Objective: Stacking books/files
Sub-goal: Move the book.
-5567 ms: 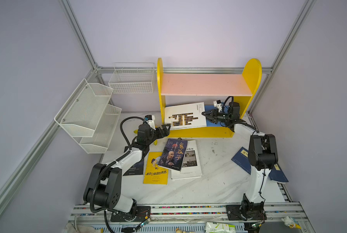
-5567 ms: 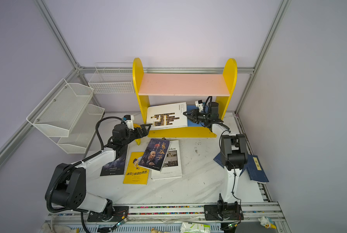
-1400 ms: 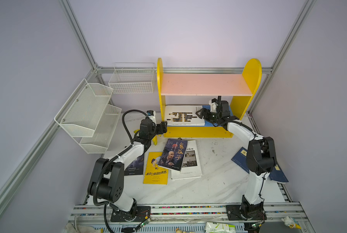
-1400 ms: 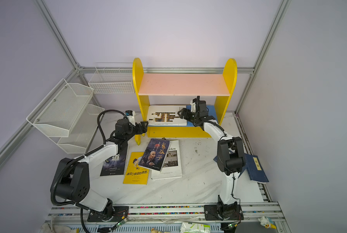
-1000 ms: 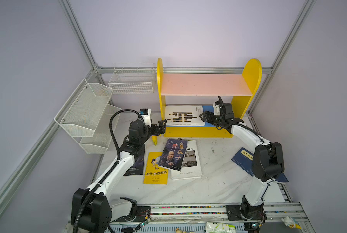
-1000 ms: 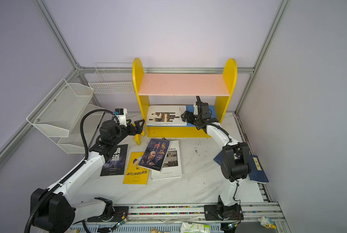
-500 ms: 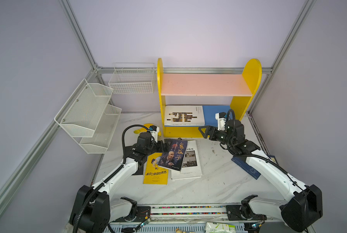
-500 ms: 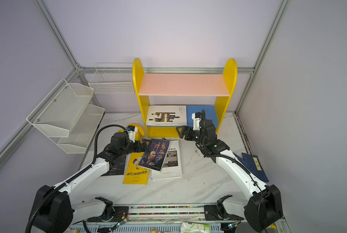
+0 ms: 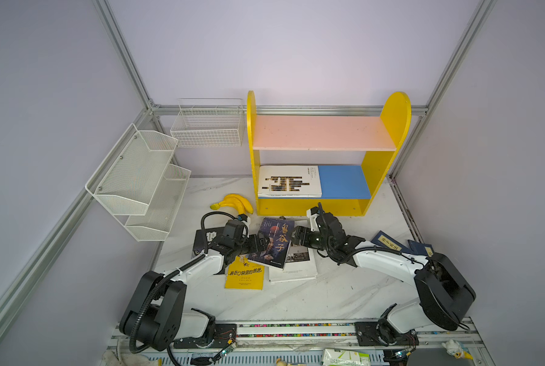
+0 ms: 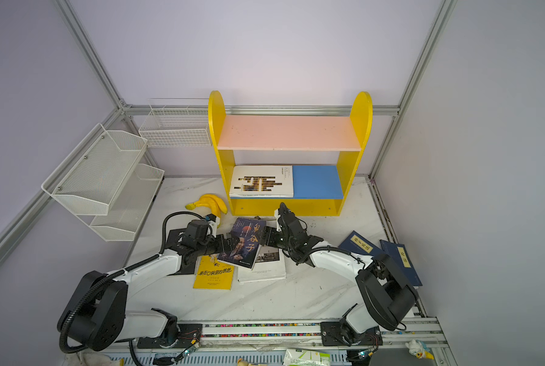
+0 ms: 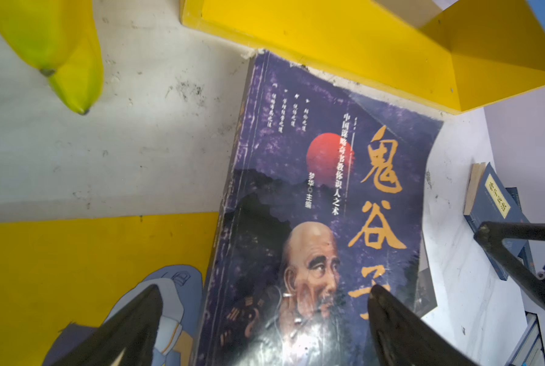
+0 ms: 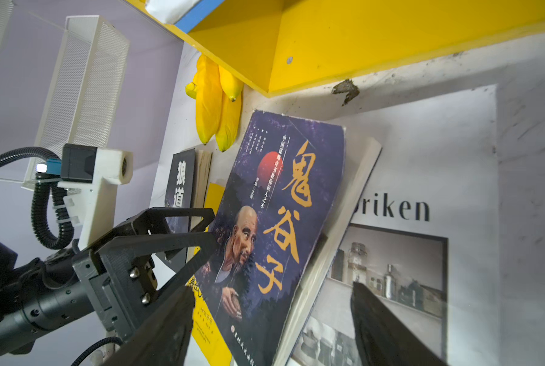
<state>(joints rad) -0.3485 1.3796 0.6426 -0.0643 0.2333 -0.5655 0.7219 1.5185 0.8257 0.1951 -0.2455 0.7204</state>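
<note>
**Both grippers flank the portrait book, with one book shelved and six lying on the table.**

From the left, the black wolf book lies flat, partly under the left arm. The left gripper, jaws spread wide and empty, straddles the left edge of the portrait book, above the yellow cartoon book. The portrait book rests askew across the yellow one and the white photo-cover book. The right gripper, jaws apart and clamping nothing, brackets its right edge. The two navy books sit close together at far right. Behind them, a white book lies flat on the lower board of the yellow shelf. I'd call the job barely begun, since the portrait book isn't gripped yet and six books wait.
</note>
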